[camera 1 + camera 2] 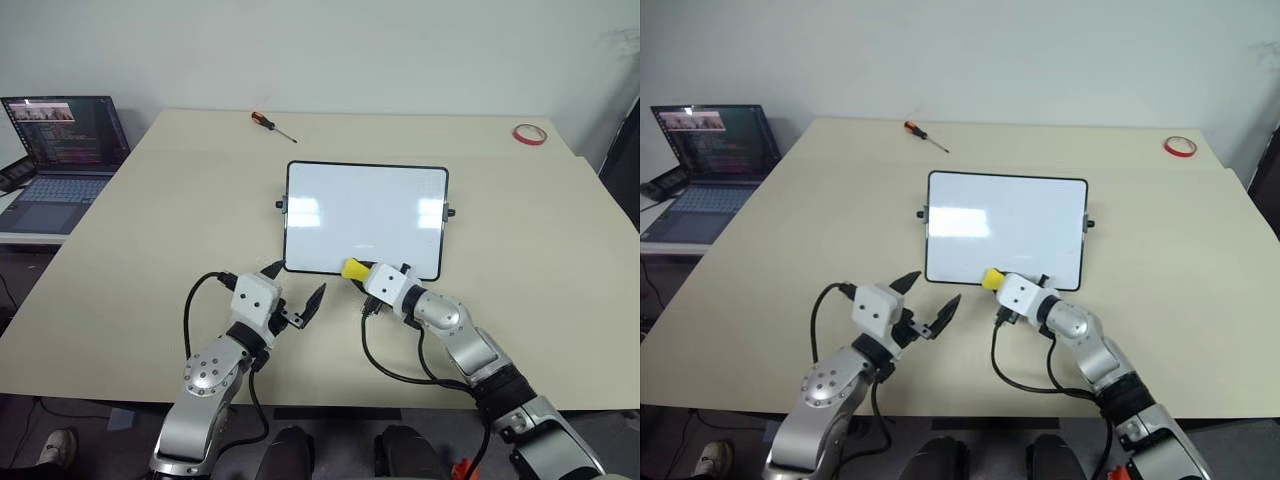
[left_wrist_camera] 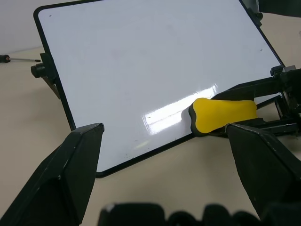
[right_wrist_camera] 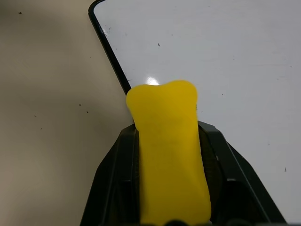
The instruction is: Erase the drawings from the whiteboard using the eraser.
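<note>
The whiteboard [image 1: 365,218] lies mid-frame on the bench [image 1: 150,250] — screwdriver [image 1: 272,124] above it, tape ring [image 1: 529,134] upper right, laptop [image 1: 62,160] far left — eraser [image 1: 354,269] on its lower edge.

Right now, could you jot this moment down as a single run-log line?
right gripper: shut on small yellow eraser at near edge of black-framed whiteboard | left gripper: open, empty | board surface: looks clean

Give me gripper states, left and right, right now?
Left gripper: open, holding nothing, beside the whiteboard's near left corner.
Right gripper: closed on the eraser, at the board's near edge.
</note>
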Controlling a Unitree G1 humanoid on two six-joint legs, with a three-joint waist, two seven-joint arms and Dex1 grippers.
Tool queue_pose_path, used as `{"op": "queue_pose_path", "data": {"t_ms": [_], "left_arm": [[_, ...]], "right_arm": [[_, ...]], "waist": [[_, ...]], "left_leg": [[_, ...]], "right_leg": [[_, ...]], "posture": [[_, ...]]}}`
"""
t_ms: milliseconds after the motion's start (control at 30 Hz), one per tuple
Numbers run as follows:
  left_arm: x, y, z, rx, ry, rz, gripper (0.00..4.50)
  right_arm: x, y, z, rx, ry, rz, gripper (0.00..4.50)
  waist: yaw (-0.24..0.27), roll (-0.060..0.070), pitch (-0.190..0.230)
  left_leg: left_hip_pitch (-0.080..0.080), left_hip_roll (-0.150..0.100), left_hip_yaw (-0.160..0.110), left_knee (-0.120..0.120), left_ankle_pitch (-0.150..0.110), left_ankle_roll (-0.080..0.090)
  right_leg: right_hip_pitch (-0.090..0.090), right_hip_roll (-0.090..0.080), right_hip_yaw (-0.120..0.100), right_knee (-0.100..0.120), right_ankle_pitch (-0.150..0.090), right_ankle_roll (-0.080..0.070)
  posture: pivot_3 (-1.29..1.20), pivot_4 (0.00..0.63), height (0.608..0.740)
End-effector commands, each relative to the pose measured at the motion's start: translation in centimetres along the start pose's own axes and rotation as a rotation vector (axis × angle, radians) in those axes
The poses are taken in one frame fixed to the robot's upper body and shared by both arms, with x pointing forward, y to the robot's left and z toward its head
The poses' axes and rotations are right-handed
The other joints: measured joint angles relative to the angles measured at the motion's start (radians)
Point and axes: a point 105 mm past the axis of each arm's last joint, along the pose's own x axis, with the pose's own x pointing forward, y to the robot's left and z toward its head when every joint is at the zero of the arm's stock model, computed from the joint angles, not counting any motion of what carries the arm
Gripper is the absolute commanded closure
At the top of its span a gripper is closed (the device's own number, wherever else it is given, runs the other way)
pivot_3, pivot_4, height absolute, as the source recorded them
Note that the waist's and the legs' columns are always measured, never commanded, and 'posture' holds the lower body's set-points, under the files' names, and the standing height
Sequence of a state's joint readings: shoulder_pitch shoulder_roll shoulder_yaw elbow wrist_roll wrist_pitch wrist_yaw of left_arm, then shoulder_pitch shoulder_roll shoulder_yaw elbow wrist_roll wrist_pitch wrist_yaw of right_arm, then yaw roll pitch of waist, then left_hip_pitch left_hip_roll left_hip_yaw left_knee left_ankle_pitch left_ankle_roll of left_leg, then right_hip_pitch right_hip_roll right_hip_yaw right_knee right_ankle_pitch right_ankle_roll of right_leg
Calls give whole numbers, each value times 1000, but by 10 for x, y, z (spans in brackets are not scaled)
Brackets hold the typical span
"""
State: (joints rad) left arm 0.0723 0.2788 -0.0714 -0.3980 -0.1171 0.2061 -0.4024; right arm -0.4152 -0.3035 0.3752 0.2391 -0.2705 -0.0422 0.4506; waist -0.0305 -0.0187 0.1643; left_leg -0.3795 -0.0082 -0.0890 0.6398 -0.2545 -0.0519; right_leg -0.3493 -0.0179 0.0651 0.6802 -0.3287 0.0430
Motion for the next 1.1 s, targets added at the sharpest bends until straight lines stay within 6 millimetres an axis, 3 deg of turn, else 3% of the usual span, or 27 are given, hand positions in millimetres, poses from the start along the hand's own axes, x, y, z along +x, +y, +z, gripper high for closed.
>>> {"op": "queue_pose_path", "data": {"t_ms": [33,200,300,467,700,933,1100], "left_arm": [[2,0,13,10,-56,-4,0],[3,-1,14,8,-58,-11,0],[3,-2,14,7,-59,-17,0],[4,-3,15,4,-58,-33,0],[15,-6,27,34,-115,-147,0],[30,-27,28,88,-123,-469,0],[54,-50,34,98,-142,-761,0]], "right_arm": [[-3,-29,-29,34,141,-144,3218],[5,-66,-13,50,90,-313,3218],[5,-78,-4,91,49,-372,3218],[-9,-73,12,148,-25,-351,3218],[-65,-57,25,248,-14,-331,3218],[-116,-73,27,316,106,-517,3218],[-158,-78,-5,441,317,-674,3218]], "waist": [[0,0,0],[-1,0,0],[3,0,0],[5,0,0],[3,1,1],[0,2,2],[7,1,2]], "left_leg": [[0,0,0,0,0,0],[1,0,0,1,3,1],[0,0,-1,1,4,1],[-3,0,0,0,4,1],[-15,0,-1,-4,3,0],[-19,0,2,-4,3,0],[-20,-1,1,-4,3,0]], "right_leg": [[0,0,0,0,0,0],[0,0,0,0,1,0],[0,0,0,0,3,0],[-2,0,0,0,3,0],[-13,0,-1,-2,2,-1],[-21,0,-2,0,2,-1],[-21,1,-4,0,2,-1]], "posture": [[0,150,740],[0,150,740],[0,150,740],[0,150,740],[0,150,740],[0,150,740],[0,150,740]]}}
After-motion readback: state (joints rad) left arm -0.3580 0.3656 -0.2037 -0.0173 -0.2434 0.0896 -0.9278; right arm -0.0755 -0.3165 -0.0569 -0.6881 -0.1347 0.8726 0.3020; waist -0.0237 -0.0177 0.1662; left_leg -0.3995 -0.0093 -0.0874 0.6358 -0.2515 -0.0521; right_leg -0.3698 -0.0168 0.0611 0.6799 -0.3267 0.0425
